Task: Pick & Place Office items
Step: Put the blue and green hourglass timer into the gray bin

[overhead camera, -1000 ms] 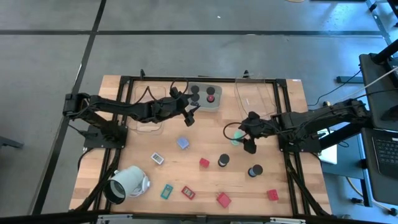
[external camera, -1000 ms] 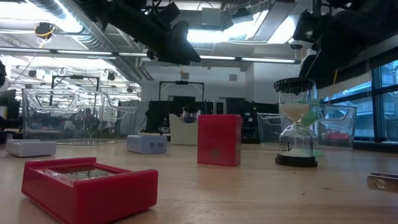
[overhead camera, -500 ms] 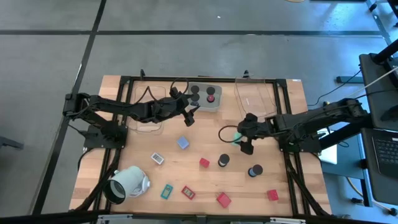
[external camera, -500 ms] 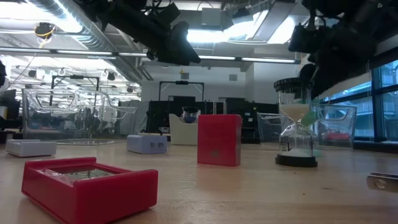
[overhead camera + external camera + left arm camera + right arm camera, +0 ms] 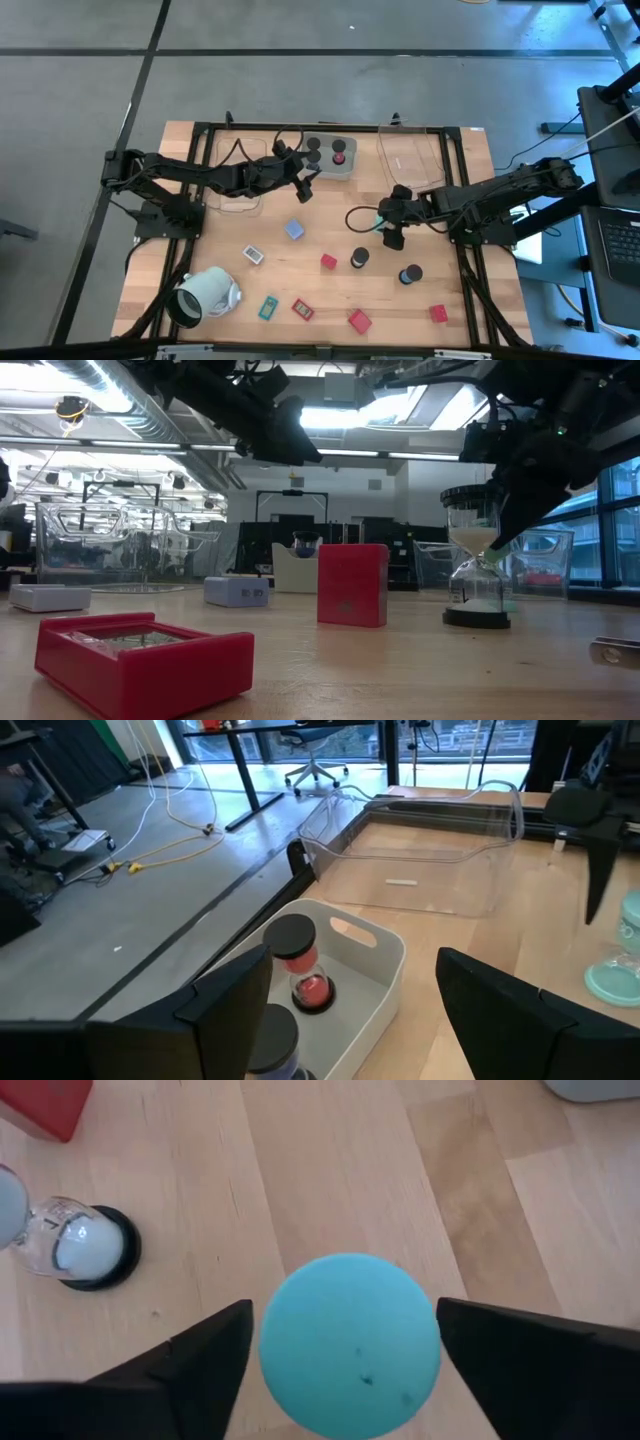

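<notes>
A teal-topped hourglass (image 5: 379,221) stands upright on the wood right of the table's middle. My right gripper (image 5: 392,224) hangs open over it, pointing down. In the right wrist view the round teal top (image 5: 350,1345) lies between the two fingers. In the low view the gripper (image 5: 506,532) reaches down behind a black-topped hourglass (image 5: 475,560). My left gripper (image 5: 306,182) waits open in the air beside the grey tray (image 5: 345,170). That tray holds a black-topped hourglass with red sand and black cylinders. My right gripper comes at the hourglass's teal top (image 5: 300,1380) from above, one finger on each side of the disc. The finger edges meet the disc's outline in the wrist view, and I cannot tell whether they touch it. The hourglass stands on the table.
Loose on the wood lie a pale blue cube (image 5: 293,229), a white flat piece (image 5: 253,256), a red block (image 5: 328,262), two black cylinders (image 5: 359,259) (image 5: 410,274), red pieces (image 5: 359,321) (image 5: 438,313) and a teal rectangle (image 5: 267,307). A mint-white hollow cylinder (image 5: 200,293) lies near left. A clear tray (image 5: 410,155) sits far right.
My right gripper has come down over the teal-topped hourglass, its fingers staying apart. The hourglass has stayed where it was.
</notes>
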Controlling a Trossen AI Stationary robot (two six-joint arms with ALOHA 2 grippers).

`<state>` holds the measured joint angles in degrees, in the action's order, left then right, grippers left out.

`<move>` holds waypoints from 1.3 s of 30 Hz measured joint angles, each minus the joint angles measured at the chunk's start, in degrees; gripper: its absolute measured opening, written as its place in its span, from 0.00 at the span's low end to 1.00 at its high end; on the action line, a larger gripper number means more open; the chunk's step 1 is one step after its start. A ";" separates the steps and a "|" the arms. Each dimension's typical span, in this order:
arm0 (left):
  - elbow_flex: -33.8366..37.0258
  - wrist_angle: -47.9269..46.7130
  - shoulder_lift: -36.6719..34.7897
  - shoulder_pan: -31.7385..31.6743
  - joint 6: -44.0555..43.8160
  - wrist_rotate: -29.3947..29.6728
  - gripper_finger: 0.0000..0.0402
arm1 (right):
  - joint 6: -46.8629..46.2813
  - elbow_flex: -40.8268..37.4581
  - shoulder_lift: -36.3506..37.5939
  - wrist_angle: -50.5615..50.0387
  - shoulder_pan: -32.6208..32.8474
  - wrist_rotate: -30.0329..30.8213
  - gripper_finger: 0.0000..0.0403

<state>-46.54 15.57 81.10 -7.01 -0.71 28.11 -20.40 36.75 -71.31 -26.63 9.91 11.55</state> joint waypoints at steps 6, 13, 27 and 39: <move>0.00 -0.20 0.00 0.00 0.00 0.89 0.69 | -0.39 0.00 0.00 0.00 0.00 0.00 0.59; 0.00 -0.44 0.00 0.00 0.00 0.92 0.69 | -2.35 0.00 0.00 0.87 0.00 -0.02 0.48; 0.00 -0.44 0.00 0.00 0.00 0.97 0.69 | 7.35 11.37 0.00 10.42 -2.15 14.52 0.49; 0.00 -0.81 0.02 0.00 0.00 0.97 0.69 | 8.94 11.50 -6.84 20.62 -18.25 13.90 0.49</move>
<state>-46.54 14.76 81.12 -7.01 -0.71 29.08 -11.47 48.25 -78.15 -6.01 -8.34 25.45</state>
